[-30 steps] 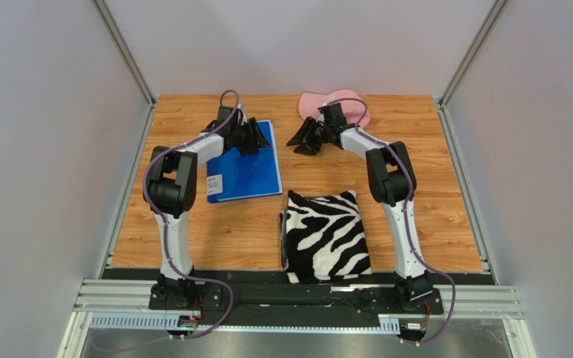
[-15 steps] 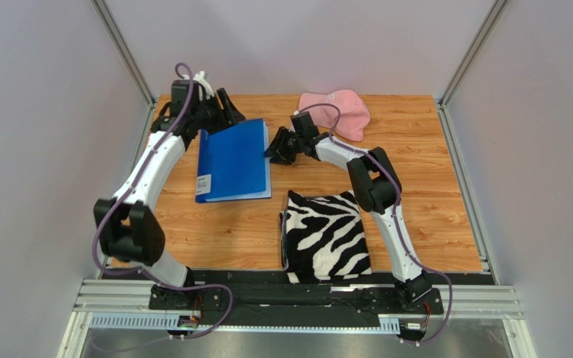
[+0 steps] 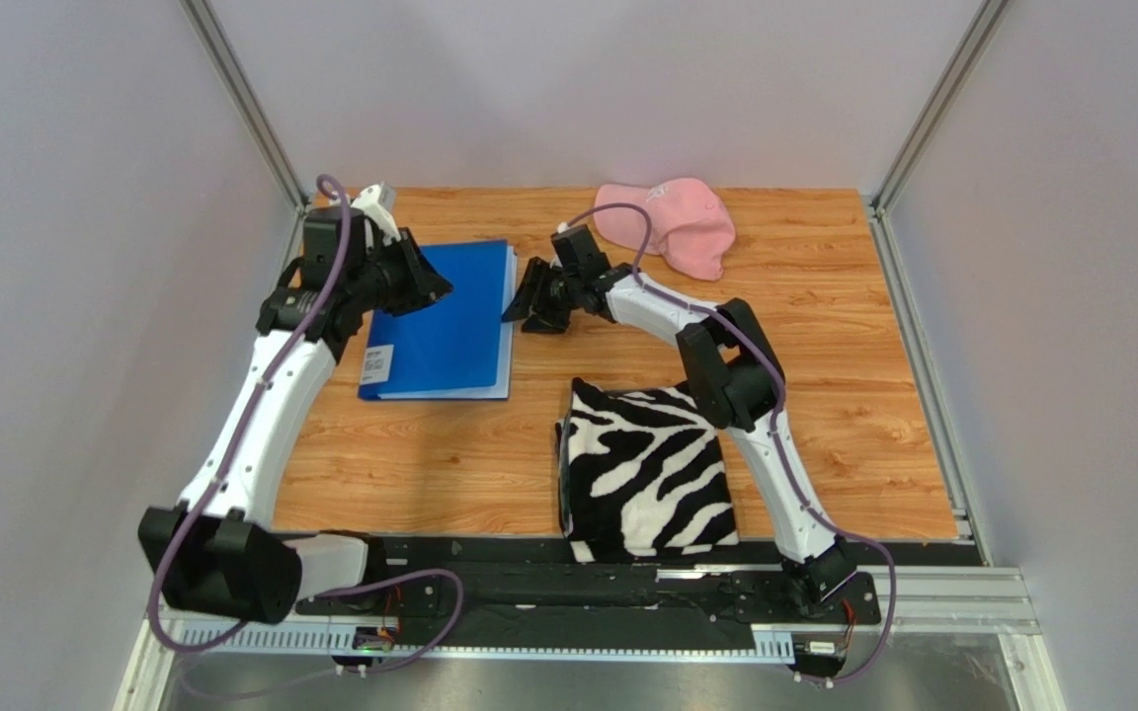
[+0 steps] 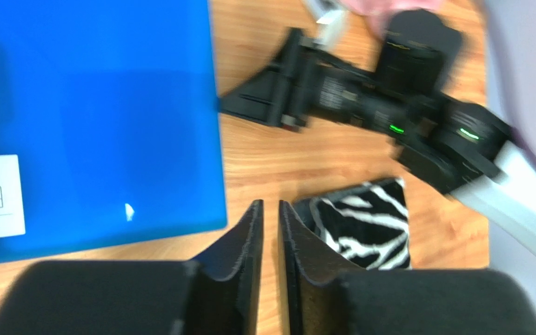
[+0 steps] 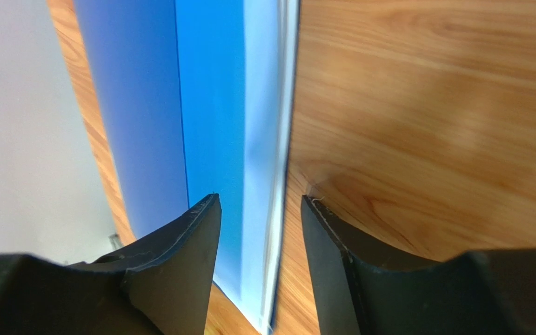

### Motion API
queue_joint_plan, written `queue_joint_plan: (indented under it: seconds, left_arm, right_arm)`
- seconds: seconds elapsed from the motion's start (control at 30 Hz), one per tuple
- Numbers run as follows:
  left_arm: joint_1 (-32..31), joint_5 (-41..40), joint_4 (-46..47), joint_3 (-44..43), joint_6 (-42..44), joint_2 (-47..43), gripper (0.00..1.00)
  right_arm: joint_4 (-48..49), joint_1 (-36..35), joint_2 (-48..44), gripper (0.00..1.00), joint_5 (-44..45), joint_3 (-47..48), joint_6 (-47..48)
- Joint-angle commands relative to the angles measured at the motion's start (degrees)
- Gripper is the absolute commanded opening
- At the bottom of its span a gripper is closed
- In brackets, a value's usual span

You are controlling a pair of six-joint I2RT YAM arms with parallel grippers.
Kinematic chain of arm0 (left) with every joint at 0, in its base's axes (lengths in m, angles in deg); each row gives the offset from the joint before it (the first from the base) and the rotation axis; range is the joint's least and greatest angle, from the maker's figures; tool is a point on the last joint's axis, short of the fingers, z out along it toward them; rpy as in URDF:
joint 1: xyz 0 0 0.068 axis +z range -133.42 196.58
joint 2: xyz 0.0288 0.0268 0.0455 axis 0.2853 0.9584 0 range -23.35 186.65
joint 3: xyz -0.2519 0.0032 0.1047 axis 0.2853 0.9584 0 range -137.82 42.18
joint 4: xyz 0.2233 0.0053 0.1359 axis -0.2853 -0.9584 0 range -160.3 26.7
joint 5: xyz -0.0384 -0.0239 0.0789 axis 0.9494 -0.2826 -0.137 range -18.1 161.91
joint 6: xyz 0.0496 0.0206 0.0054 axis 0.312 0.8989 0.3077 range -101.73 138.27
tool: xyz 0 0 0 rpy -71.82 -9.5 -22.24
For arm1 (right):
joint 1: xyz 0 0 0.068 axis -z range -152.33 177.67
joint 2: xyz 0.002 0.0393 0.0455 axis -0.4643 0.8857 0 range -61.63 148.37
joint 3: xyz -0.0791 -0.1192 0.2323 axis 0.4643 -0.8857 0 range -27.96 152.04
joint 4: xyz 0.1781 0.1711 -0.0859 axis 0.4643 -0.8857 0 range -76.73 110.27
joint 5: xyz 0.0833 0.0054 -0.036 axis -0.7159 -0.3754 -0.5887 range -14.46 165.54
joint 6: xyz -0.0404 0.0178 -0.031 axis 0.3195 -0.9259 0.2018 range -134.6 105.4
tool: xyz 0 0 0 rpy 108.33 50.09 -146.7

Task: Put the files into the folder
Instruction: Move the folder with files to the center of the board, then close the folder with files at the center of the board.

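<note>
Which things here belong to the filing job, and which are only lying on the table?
Job: blue folder, closed; right tool, open at its edge; left tool, shut. No loose files visible.
Lying about: zebra-striped cloth; pink cap.

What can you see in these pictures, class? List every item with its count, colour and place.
folder: one, royal blue with a white label, lying closed on the far left of the table.
striped cloth: one, black and white, near middle of the table.
pink cap: one, pink, far edge, right of centre.
table: one, brown wood grain.
left gripper: one, black, shut and empty, by the folder's far left corner.
right gripper: one, black, open, at the folder's right edge.
</note>
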Motion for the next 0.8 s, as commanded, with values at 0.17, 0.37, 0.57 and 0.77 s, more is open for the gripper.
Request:
queue_joint_plan:
  seconds: [0.17, 0.37, 0.57, 0.77]
  left_arm:
    - [3.26, -1.78, 9.23, -6.93, -6.39, 29.96, 0.06]
    - [3.35, 0.69, 16.44, -6.76, -11.23, 40.79, 0.04]
    - [3.79, -0.63, 17.24, -4.38, -11.25, 40.99, 0.06]
    - [3.35, 1.22, 11.79, -6.41, -6.25, 31.10, 0.21]
  right_arm:
    - [-13.78, 3.91, -14.57, 0.58, 0.76, -1.42, 14.62]
    - [-10.97, 5.41, -20.38, 0.58, -2.94, -7.83, 14.98]
    - [-9.65, 5.32, -23.28, 0.58, -3.90, -11.79, 16.03]
    - [-16.40, 4.45, -26.09, 0.57, -1.38, -11.79, 20.41]
